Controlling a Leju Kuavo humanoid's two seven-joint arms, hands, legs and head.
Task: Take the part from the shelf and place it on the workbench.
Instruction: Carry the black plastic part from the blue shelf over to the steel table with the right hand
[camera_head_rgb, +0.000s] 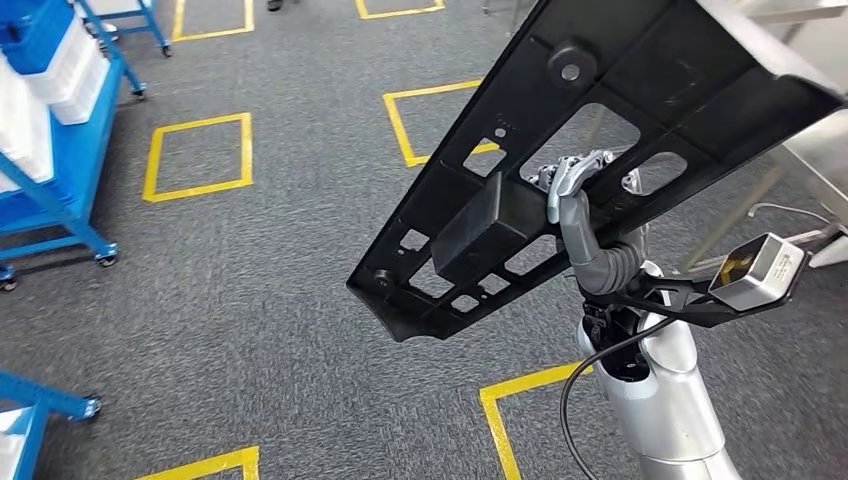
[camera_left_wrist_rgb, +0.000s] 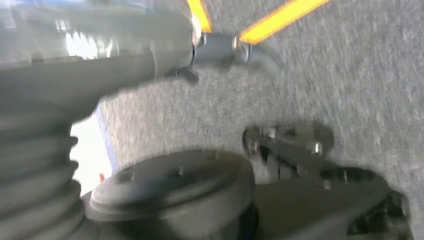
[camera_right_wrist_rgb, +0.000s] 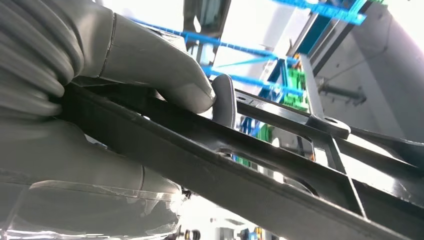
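Note:
The part (camera_head_rgb: 600, 130) is a long, flat black plastic panel with several cutouts and a raised block on it. It is held up, tilted, above the grey carpet. My right hand (camera_head_rgb: 575, 200) grips it from below, with fingers hooked through one cutout. In the right wrist view the thumb (camera_right_wrist_rgb: 150, 70) presses on the panel's edge (camera_right_wrist_rgb: 225, 170) and the rest of the hand clamps it from the other side. My left hand (camera_left_wrist_rgb: 75, 75) hangs over the floor, blurred, with nothing seen in it.
A blue wheeled rack (camera_head_rgb: 50, 170) with white bins (camera_head_rgb: 70, 70) stands at the left. Yellow tape squares (camera_head_rgb: 200, 155) mark the carpet. A silver metal bench edge (camera_head_rgb: 815, 150) and its leg lie at the right, partly behind the panel.

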